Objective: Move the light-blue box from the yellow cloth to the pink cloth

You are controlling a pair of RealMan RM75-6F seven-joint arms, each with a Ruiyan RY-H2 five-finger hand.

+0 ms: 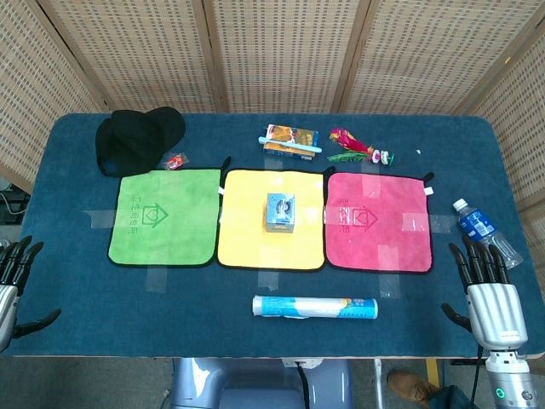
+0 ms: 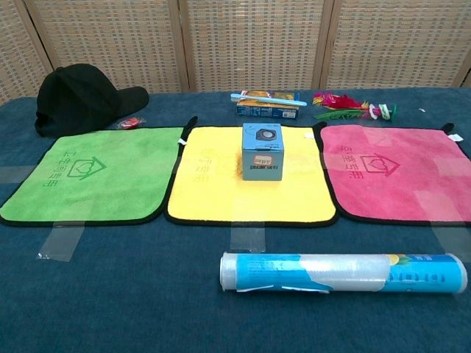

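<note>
The light-blue box (image 1: 280, 212) (image 2: 263, 151) stands upright in the middle of the yellow cloth (image 1: 247, 239) (image 2: 206, 187). To its right lies the pink cloth (image 1: 379, 221) (image 2: 397, 176), bare. My left hand (image 1: 13, 281) rests at the table's front left corner, fingers spread and holding nothing. My right hand (image 1: 488, 294) rests at the front right corner, fingers apart and empty. Both hands are far from the box. Neither hand shows in the chest view.
A green cloth (image 1: 162, 217) lies left of the yellow one, with a black cap (image 1: 136, 136) behind it. A plastic-wrapped roll (image 1: 315, 307) lies near the front edge. A water bottle (image 1: 481, 228) lies by my right hand. A toothbrush pack (image 1: 291, 141) and feather toy (image 1: 353, 146) sit at the back.
</note>
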